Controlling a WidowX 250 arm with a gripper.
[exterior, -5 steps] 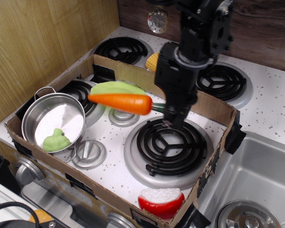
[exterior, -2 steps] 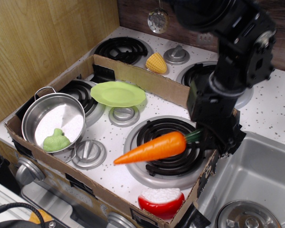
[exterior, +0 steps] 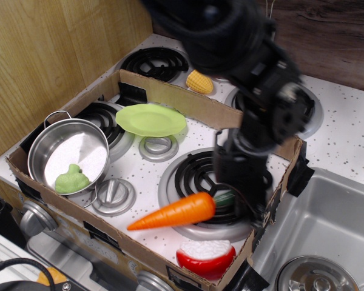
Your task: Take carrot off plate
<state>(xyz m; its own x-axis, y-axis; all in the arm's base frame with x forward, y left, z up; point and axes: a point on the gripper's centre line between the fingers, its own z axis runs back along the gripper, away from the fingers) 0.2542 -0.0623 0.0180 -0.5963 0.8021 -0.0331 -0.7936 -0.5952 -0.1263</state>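
Long tapered bright-orange plastic carrot (exterior: 173, 211) now low over front burner, tip down-left of tool (exterior: 235, 199); a moment ago higher and nearer the burner's middle, a second ago up beside small round lime-green plastic plate (exterior: 150, 119). Plate bare, well apart, up-left of tool. Tool appears clamped on carrot's dark-green stem end; jaws mostly hidden behind black arm. Carrot body slants toward white speckled surface (exterior: 147, 219), contact unclear. Judgement: removal effectively done; release remains. Shiny steel pot (exterior: 68, 154) far left, uninvolved.
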